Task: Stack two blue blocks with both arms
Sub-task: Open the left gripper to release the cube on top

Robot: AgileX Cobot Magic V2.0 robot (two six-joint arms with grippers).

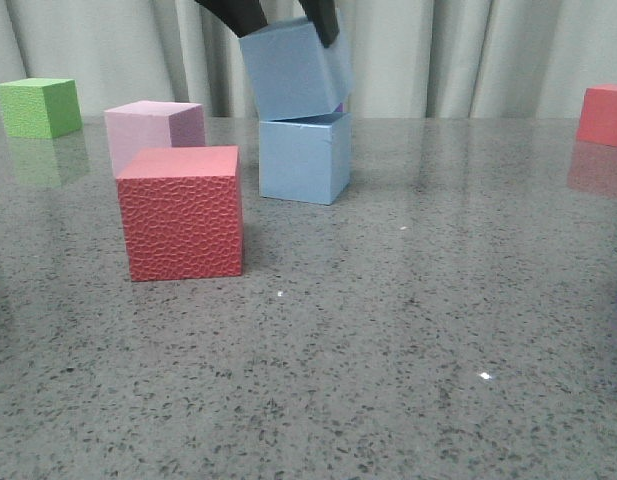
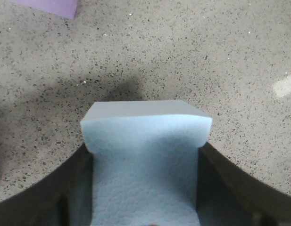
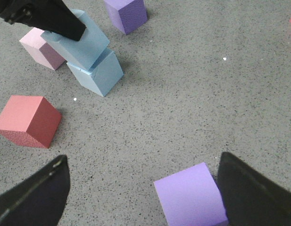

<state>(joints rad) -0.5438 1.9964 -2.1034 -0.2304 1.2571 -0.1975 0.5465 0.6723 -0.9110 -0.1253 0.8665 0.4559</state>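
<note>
The left pincer (image 1: 284,22) is running out of the front view's top edge, so only its black finger ends are showing against the upper blue block (image 1: 291,68). That block is hiding the lower blue block's (image 1: 304,158) top face. Right of the stack, a red cube (image 1: 604,115) is being cut by the frame edge.

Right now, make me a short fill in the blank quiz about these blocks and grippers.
1. The left gripper holds a ____ block.
2. That block sits tilted over the other blue block, not yet ____.
3. The right gripper is ____, nearest a purple cube.

Missing words: blue; released; open
</note>
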